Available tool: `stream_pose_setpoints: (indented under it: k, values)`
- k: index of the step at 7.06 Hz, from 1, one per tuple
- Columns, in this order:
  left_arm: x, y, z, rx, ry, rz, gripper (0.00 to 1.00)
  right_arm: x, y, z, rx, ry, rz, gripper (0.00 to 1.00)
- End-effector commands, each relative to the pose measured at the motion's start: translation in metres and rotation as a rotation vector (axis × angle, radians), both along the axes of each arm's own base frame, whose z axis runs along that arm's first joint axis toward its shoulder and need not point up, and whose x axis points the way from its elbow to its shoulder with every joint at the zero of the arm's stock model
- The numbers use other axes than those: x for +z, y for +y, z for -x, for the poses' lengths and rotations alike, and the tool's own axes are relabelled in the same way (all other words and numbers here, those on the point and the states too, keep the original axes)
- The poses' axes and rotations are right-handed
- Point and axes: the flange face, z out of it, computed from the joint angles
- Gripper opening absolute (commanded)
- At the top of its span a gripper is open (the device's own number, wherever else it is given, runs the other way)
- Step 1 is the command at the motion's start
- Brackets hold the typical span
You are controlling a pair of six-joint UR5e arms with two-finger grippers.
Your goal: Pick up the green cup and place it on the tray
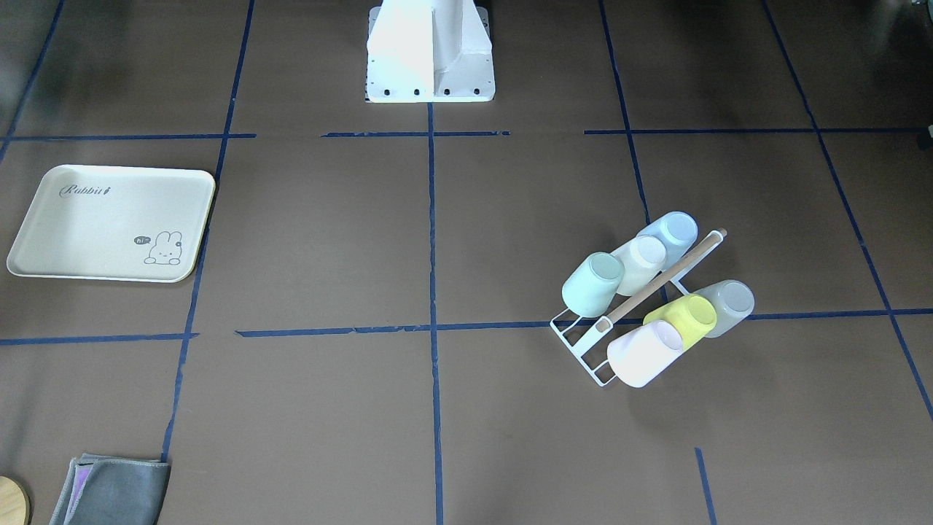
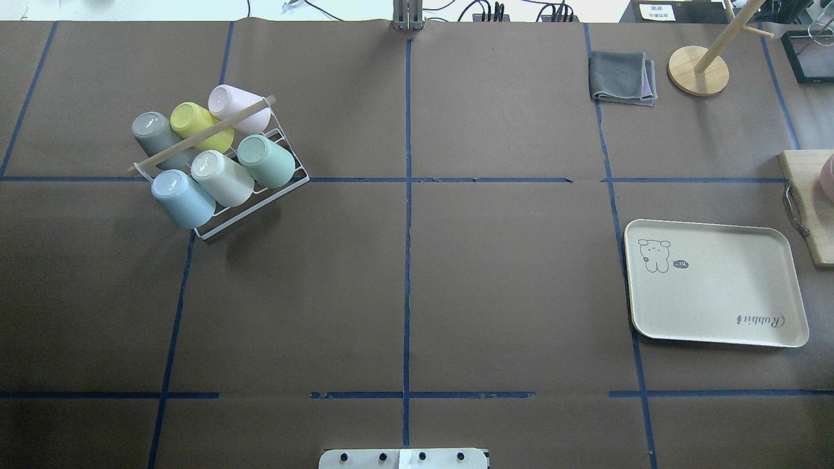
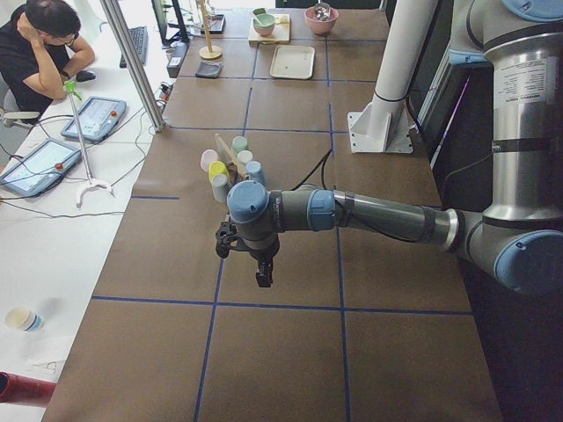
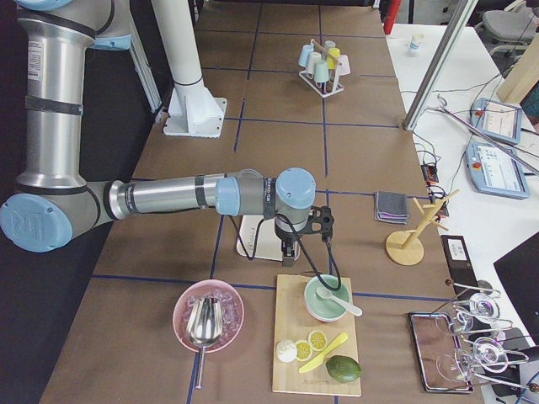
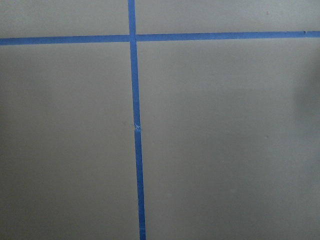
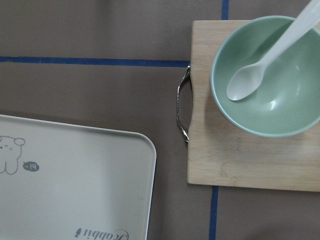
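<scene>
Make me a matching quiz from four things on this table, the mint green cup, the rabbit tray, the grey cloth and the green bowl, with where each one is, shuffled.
Things:
1. green cup
2. tray
3. grey cloth
4. green bowl

Places:
A. on the wooden board, with a spoon inside
B. tilted on the rack
C. lying flat with nothing on it
D. folded beside the wooden stand

Pairs: 1-B, 2-C, 3-D, 4-A.

Brown bench (image 1: 328,240), gridded with blue tape (image 1: 432,240). White rack (image 1: 576,352). One mint cup (image 1: 592,284), one cream cup (image 1: 641,264), one light blue cup (image 1: 670,232), one yellow cup (image 1: 685,319), one grey cup (image 1: 725,306), one pinkish-white cup (image 1: 645,354). Cream tray (image 1: 95,233) with grey rabbit drawing (image 1: 165,249).
</scene>
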Motion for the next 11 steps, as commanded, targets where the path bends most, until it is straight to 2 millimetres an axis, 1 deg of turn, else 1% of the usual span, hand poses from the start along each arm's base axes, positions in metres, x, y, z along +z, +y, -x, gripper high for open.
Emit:
stream_pose_setpoints:
  k: [1,2,3,4,5,6,7,8,9,10,11]
  values:
    - [-0.005,-0.003,-0.002,0.001,0.008,-0.009,1.0,-0.012,-0.001,0.029,-0.062,-0.016,-0.091,1.0]
    - [0.009,-0.001,-0.001,0.007,0.009,0.009,1.0,-0.008,0.001,0.039,-0.063,-0.009,-0.082,1.0]
    - [0.009,-0.003,-0.002,0.003,0.01,0.009,1.0,-0.005,0.006,0.054,-0.019,-0.005,0.017,0.99]
    - [0.0,-0.011,-0.005,0.009,0.012,-0.026,1.0,-0.004,0.008,0.07,0.004,0.007,0.046,0.99]
    - [-0.004,-0.013,-0.006,0.008,0.021,-0.055,1.0,0.009,0.015,0.081,0.009,0.035,0.033,0.99]
    - [-0.007,-0.013,-0.007,0.007,0.035,-0.058,1.0,0.015,0.015,0.098,0.037,0.026,0.053,0.98]
    - [-0.006,-0.015,-0.008,0.014,0.034,-0.066,1.0,0.031,0.015,0.113,0.067,0.029,0.037,0.98]
    - [-0.019,-0.028,-0.029,0.054,0.037,-0.116,1.0,0.036,0.017,0.136,0.129,0.023,0.045,0.98]
    - [-0.02,-0.029,-0.038,0.079,0.039,-0.128,1.0,0.056,0.031,0.146,0.14,0.027,0.024,0.98]
    - [-0.021,-0.029,-0.039,0.082,0.04,-0.132,1.0,0.083,0.037,0.15,0.124,0.019,0.015,0.98]
    - [-0.033,-0.03,-0.039,0.08,0.044,-0.158,1.0,0.093,0.041,0.151,0.123,0.002,-0.006,0.98]
